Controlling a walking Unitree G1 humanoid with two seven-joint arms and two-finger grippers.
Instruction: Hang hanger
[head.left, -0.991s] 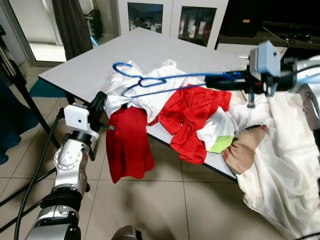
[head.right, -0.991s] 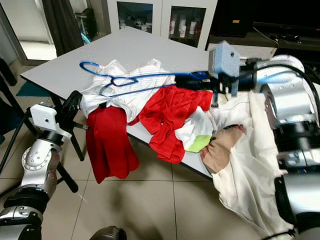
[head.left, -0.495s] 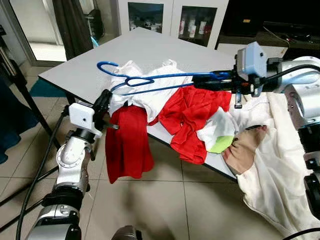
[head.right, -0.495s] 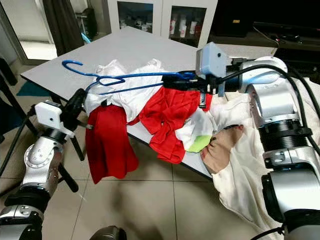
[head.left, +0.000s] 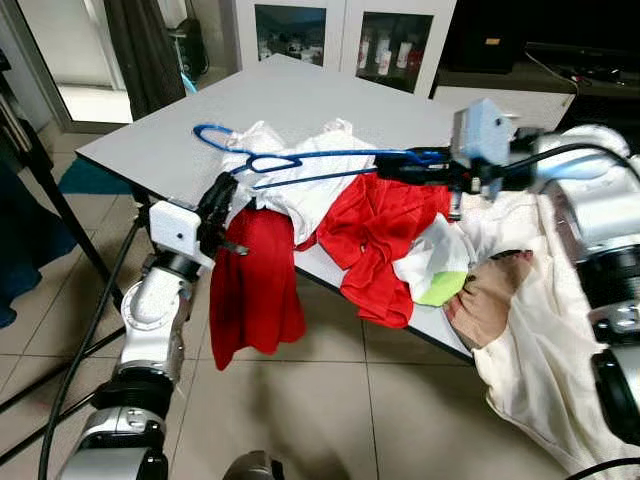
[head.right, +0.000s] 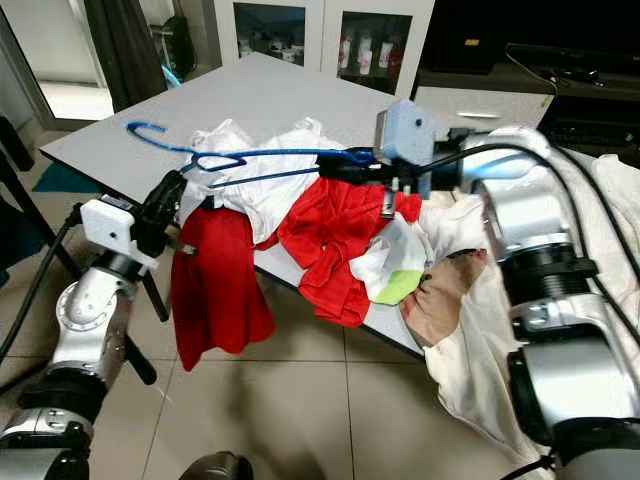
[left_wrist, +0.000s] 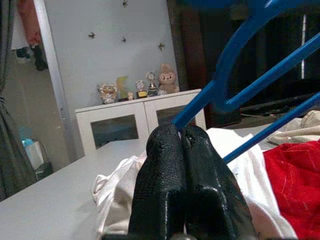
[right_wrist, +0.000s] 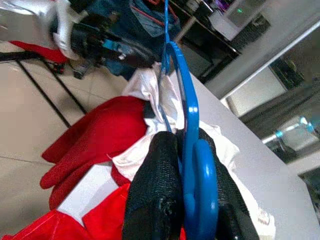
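Observation:
A blue hanger (head.left: 300, 160) lies level above the clothes pile, its hook (head.left: 210, 131) pointing to the left. My right gripper (head.left: 388, 166) is shut on the hanger's right end; the right wrist view has the blue bar (right_wrist: 189, 125) pinched between the black fingers (right_wrist: 155, 180). My left gripper (head.left: 228, 190) is raised at the table's left front edge, just under the hanger and beside a red garment (head.left: 255, 280) that hangs off the edge. Its fingers (left_wrist: 165, 165) are pressed together with the edge of the white shirt between them, and the hanger (left_wrist: 240, 55) crosses just beyond.
The grey table (head.left: 300, 95) carries a white shirt (head.left: 300, 195), a red shirt (head.left: 385, 230) and a green piece (head.left: 440, 290). Cream cloth (head.left: 560, 330) drapes off the right side. A glass-door cabinet (head.left: 340, 40) stands behind, black stand legs (head.left: 50, 200) at left. Tiled floor lies in front.
My right gripper has carried the hanger to the left over the pile. My left gripper has risen and moved right, closer to the hanger and the red garment.

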